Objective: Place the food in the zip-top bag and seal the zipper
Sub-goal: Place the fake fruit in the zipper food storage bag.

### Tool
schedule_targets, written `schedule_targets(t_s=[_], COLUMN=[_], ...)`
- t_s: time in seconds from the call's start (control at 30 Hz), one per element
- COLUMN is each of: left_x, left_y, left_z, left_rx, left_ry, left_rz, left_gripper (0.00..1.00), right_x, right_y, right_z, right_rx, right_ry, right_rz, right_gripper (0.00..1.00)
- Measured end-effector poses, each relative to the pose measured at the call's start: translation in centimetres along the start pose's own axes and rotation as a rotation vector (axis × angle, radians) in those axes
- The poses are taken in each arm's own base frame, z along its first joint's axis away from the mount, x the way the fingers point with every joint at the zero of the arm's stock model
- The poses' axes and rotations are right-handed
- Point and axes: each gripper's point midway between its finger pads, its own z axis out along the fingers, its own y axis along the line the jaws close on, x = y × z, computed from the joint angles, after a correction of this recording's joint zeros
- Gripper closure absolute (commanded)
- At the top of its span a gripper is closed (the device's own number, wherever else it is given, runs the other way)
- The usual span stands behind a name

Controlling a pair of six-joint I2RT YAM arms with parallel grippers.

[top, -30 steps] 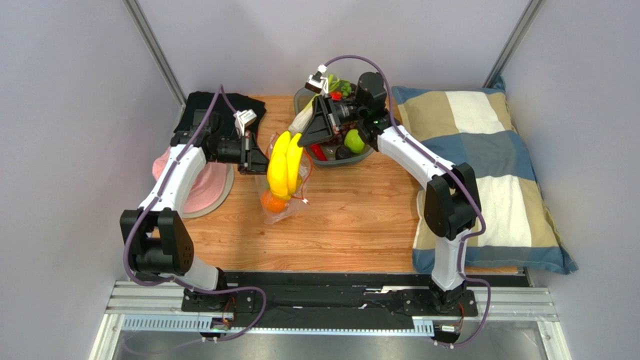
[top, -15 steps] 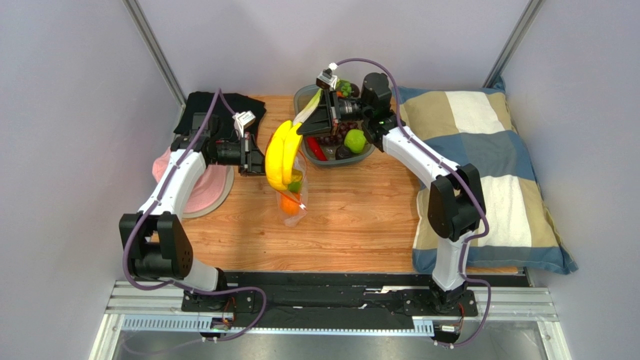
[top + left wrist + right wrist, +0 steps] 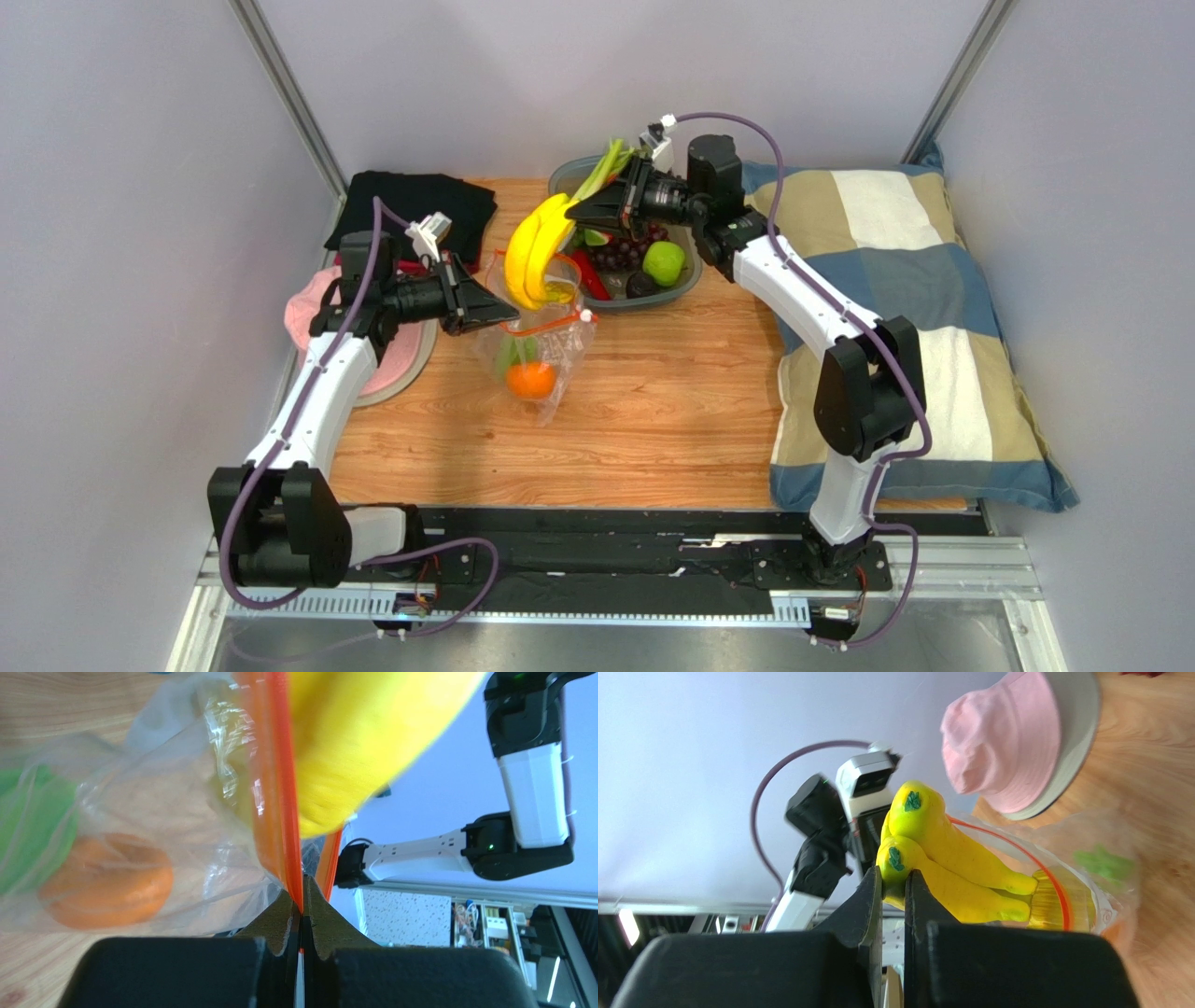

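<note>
Now your left end effector [image 3: 302, 910] pinches the thin orange-red zipper strip [image 3: 277, 777] of one crinkly clear plastic bag [image 3: 544, 350], which hangs above the middle of the wooden worktop [image 3: 673, 392]. Your right end effector [image 3: 893, 882] pinches one yellow toy banana bunch [image 3: 530, 252], its tip at the bag mouth. Inside are one glossy orange [image 3: 529, 380] and one green fruit [image 3: 505, 350]. Bare wood lies in front and to the right.

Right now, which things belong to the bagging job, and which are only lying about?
Job: bag, held at its zipper by the left gripper; banana in the right gripper, at the bag's mouth; orange inside the bag; green apple in the tray.
Lying about: pillow; pink hat; black cloth.
</note>
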Motion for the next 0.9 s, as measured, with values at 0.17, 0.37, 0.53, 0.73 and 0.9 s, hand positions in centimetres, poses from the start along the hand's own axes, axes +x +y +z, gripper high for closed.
schedule_targets(t_s=[0.17,0.37,0.53,0.73,0.9], left_x=[-0.8,-1.6,-2.6,-3.3,-3.4], left_y=[0.0,0.4,0.7,0.6,0.0], left_z=[0.0,-0.2,-0.4,-0.4,-0.2], left_rx=[-0.014,-0.049,-0.086,-0.088,-0.066], left_ry=[-0.083,-0.169,-0.219,-0.243,-0.242], left_rz=[-0.024,-0.023,0.019,0.052,0.081], left_gripper=[1.00,1.00,1.00,1.00,1.00], right_x=[0.0,1.7,2.5,4.7,7.9], right_y=[-3.0,-4.1,-1.3,-2.2,-4.1], right_z=[0.2,1.3,1.6,1.1,1.0], right_rx=[0.118,0.225,0.277,0.387,0.475], right_ry=[-0.072,-0.077,-0.051,0.014,0.125], right_rz=[0.067,0.124,0.002,-0.155,-0.243], right_gripper=[1.00,1.00,1.00,1.00,1.00])
